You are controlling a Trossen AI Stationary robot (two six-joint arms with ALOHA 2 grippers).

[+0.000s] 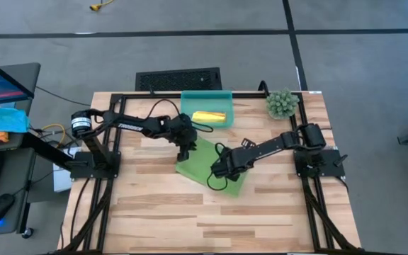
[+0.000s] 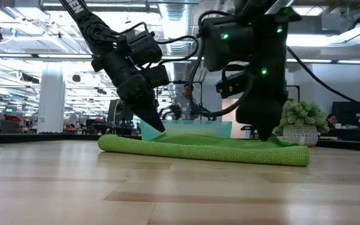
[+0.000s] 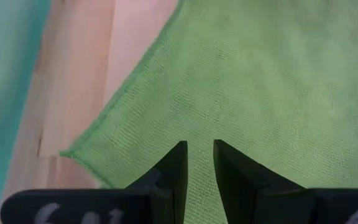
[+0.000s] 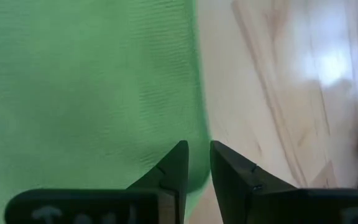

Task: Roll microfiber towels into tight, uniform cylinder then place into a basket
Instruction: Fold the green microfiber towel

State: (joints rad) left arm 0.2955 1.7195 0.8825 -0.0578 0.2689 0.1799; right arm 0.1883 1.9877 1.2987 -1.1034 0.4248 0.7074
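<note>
Both grippers, left (image 1: 185, 154) and right (image 1: 218, 172), are moving narrowly parted fingers low over the green towel (image 1: 202, 164) lying flat beside the basket (image 1: 187, 113), seemingly pinching edges to start rolling; whether cloth is caught is unclear.

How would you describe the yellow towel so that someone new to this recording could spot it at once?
Start at the wooden table and find the teal basket at its far edge, just in front of the black vented panel. The yellow towel lies rolled inside that basket. Unlike the larger green towel spread on the tabletop under both grippers, it is small, bright yellow and already a cylinder.
</note>
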